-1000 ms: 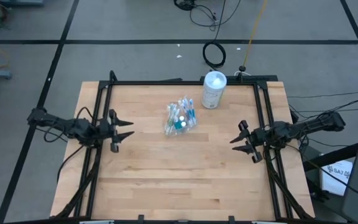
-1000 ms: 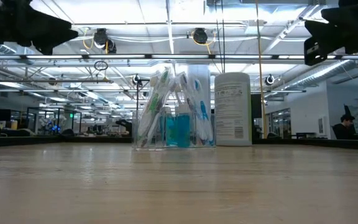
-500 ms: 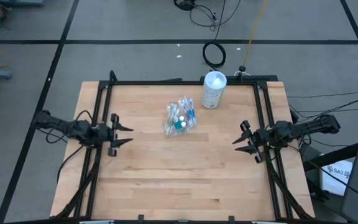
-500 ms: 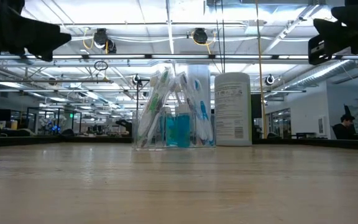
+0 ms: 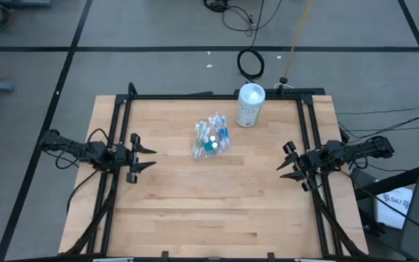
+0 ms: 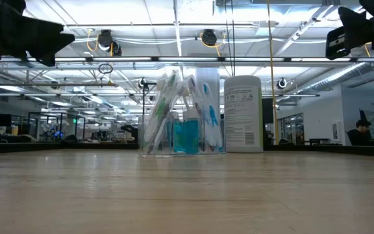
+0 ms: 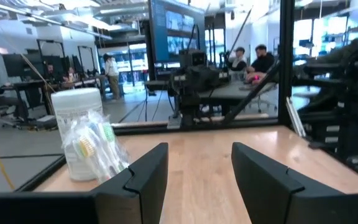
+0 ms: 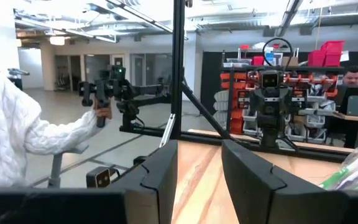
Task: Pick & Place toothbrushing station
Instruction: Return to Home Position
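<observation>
A clear holder [image 5: 212, 138] with several toothbrushes and a blue bottle stands on its base on the wooden table, toward the far middle; it also shows in the low view [image 6: 184, 120] and the left wrist view [image 7: 98, 148]. A white cylindrical canister [image 5: 250, 105] stands upright behind it at the far edge, and shows in the low view [image 6: 243, 114]. My left gripper [image 5: 145, 156] is open and empty at the table's left edge. My right gripper [image 5: 285, 164] is open and empty at the right edge. Both hang above the table.
A black metal frame [image 5: 209, 96] runs round the tabletop. Bare wood [image 5: 209, 204] fills the near half. A person in a white knitted sleeve [image 8: 17, 134] shows in the right wrist view, beyond the table. People sit at desks in the room behind.
My right gripper has drawn back toward the table's right edge. My left gripper has moved slightly toward the near edge. The holder and canister have stayed where they were.
</observation>
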{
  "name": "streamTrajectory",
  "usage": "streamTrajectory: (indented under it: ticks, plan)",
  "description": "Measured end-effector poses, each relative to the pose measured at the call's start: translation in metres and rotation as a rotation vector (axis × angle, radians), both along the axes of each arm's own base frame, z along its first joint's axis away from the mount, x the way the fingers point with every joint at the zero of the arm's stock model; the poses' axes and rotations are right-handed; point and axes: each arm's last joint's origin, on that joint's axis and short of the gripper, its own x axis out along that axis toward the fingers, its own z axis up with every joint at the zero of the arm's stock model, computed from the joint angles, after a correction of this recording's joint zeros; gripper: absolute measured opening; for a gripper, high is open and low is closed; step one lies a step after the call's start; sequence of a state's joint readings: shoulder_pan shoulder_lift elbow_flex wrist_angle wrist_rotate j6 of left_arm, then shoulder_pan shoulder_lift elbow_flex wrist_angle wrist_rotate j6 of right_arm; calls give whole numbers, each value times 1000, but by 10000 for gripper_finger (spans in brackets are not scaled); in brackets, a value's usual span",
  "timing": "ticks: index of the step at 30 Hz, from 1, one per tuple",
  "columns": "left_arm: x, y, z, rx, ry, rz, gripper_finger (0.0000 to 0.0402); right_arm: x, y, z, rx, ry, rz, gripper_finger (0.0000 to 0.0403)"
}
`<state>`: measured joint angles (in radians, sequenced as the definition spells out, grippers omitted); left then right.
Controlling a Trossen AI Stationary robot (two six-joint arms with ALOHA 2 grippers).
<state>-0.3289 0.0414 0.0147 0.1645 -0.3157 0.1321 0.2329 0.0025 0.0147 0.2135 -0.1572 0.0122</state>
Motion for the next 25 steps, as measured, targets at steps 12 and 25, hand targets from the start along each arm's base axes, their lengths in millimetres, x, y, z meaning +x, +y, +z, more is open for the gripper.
streamTrajectory:
  ticks: [12,25]
  plan:
    - [-1,0,5,28,-45,7,184,2,0,-9,-76,72,-10,116]
    - [-1,0,5,27,-46,7,184,2,0,-9,-75,70,-11,116]
